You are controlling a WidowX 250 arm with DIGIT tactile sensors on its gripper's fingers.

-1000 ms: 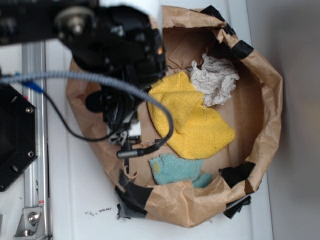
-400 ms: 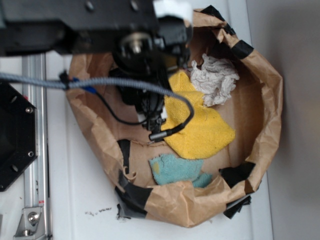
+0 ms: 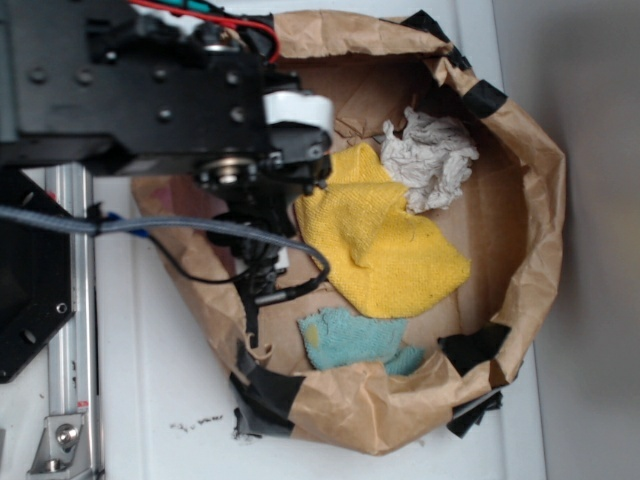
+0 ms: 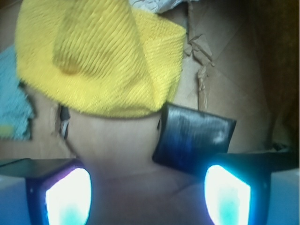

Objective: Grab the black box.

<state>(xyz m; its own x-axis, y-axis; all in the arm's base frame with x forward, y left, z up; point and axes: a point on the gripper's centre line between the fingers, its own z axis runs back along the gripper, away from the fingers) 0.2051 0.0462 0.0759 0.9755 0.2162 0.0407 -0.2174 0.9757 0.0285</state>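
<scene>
The black box [image 4: 194, 138] lies on the brown paper floor of the bag, at lower right of centre in the wrist view, glossy and tilted a little, its upper left corner touching or tucked just under the edge of the yellow cloth [image 4: 101, 58]. In the exterior view the arm hides it entirely.

The gripper [image 4: 147, 197] is spread wide: its two glowing pads sit at the bottom corners of the wrist view, the right pad [image 4: 227, 197] overlapping the box's lower edge and the left pad [image 4: 68, 197] well apart from it, over bare paper. The box is therefore off to the right of the gap, not between the jaws.

Further out, a teal cloth [image 3: 355, 340] lies toward the bottom of the paper bag [image 3: 540, 200], a crumpled white rag [image 3: 430, 158] at upper right, and black tape strips [image 3: 268, 388] patch the rim.

As to progress, the reach into the bag looks largely made, but nothing is held. What seems left is to shift rightward so the box is centred, descend, close and lift.
</scene>
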